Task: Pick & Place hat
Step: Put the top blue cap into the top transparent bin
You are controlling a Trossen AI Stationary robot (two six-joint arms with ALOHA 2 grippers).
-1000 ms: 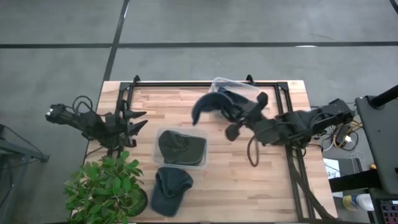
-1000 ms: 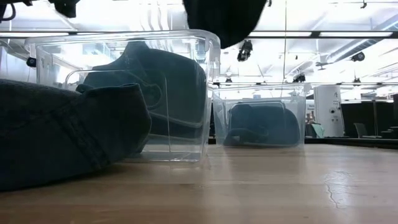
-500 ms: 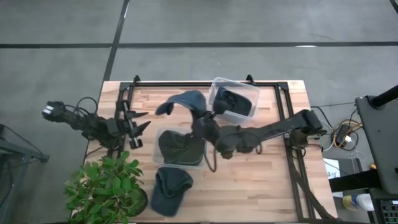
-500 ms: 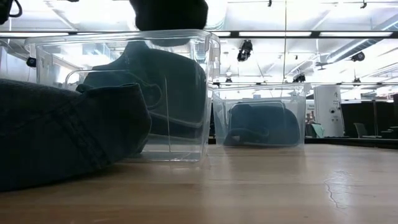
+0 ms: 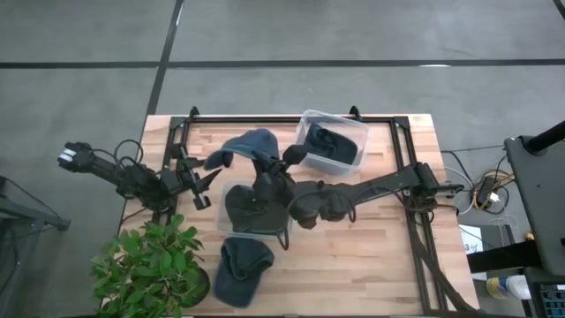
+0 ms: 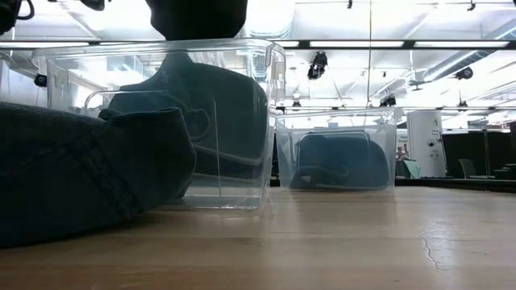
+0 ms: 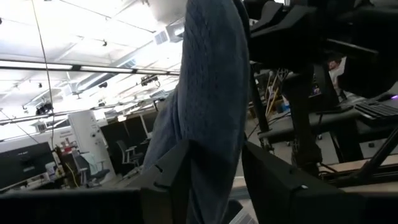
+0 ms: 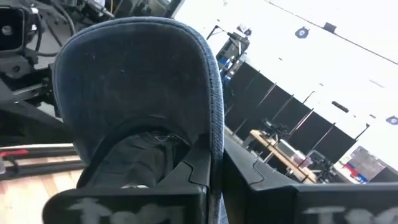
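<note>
Holding blue hat (image 5: 252, 146) w/ right tool (image 5: 269, 172) | over bin (image 5: 231, 228) w/ hat

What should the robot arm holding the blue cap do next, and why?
Probably hold it still. The right end effector grips the blue denim cap above the table, beside the clear plastic bin that already holds a dark green cap. The left end effector is closing around the blue cap. Holding still should let the left one grip the cap safely before the right lets go.
</note>
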